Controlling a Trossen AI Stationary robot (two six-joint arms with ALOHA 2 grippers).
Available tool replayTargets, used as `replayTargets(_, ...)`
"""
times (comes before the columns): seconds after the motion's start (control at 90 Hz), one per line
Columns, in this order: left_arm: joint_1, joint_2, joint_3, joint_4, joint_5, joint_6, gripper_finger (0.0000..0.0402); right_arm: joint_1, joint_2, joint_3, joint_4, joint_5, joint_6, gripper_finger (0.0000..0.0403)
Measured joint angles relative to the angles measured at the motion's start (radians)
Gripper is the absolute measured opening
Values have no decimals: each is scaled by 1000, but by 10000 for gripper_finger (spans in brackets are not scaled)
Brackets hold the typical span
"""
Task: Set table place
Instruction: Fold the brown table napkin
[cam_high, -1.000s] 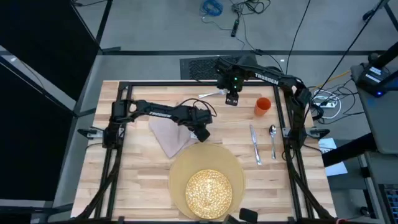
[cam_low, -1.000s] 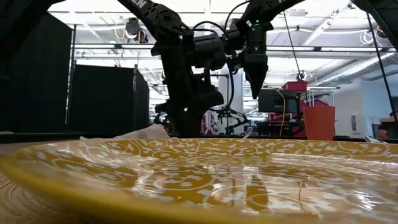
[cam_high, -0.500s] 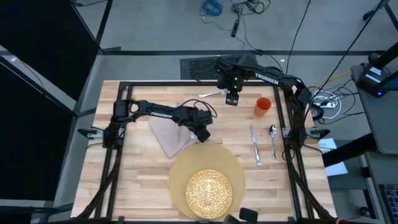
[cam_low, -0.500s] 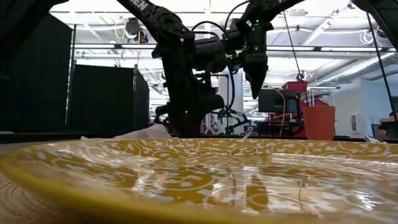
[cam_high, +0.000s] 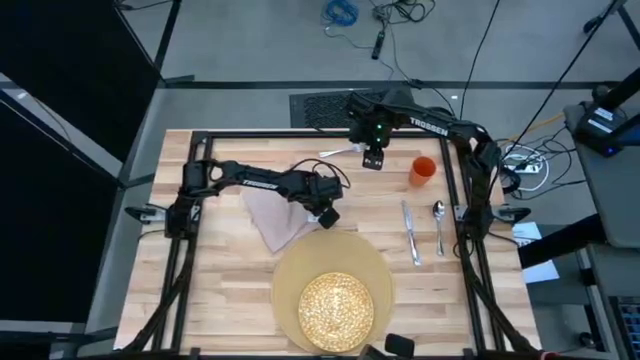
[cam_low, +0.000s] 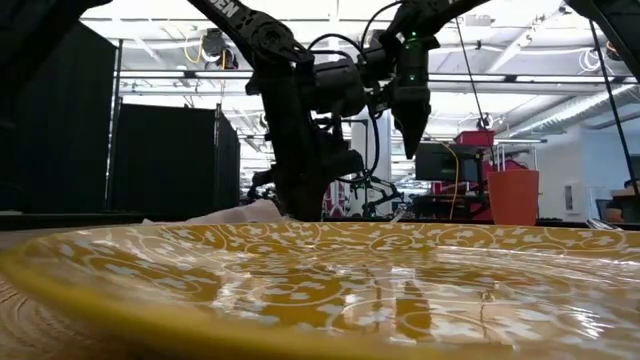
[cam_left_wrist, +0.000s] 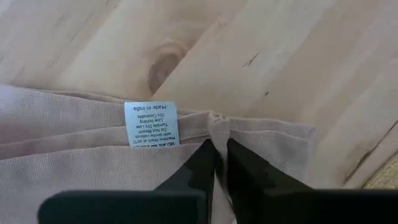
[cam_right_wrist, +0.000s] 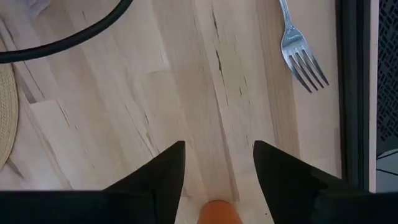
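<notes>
The left gripper (cam_left_wrist: 221, 163), pressed together on a fold of the beige cloth napkin (cam_high: 272, 219), has drawn the cloth slightly across the light wooden table (cam_high: 220, 290) over the last second; the napkin lies just beside the round tan placemat (cam_high: 345, 255) bearing the yellow speckled plate (cam_high: 337, 307). Judged: repositioning is under way. The right gripper (cam_right_wrist: 216, 167) hovers spread and empty near the silver fork (cam_right_wrist: 300, 57).
</notes>
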Motion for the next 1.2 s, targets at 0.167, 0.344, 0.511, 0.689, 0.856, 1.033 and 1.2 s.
replayTargets(0.167,0,0,0,3,7,-1,56,0,0,0,0,0,0,176)
replayTargets(0.344,-1,0,0,8,7,-1,86,0,0,0,0,0,0,176)
replayTargets(0.511,-1,1,0,16,7,3,91,0,0,0,0,0,0,176)
replayTargets(0.689,-1,-6,-1,19,6,5,91,0,0,0,0,0,0,176)
replayTargets(0.856,-1,-15,-2,17,6,6,90,0,0,0,1,0,0,176)
replayTargets(1.033,-1,-17,-2,13,6,6,90,0,0,0,1,0,0,176)
replayTargets(1.2,-1,-18,-2,13,6,5,90,0,0,0,2,0,0,176)
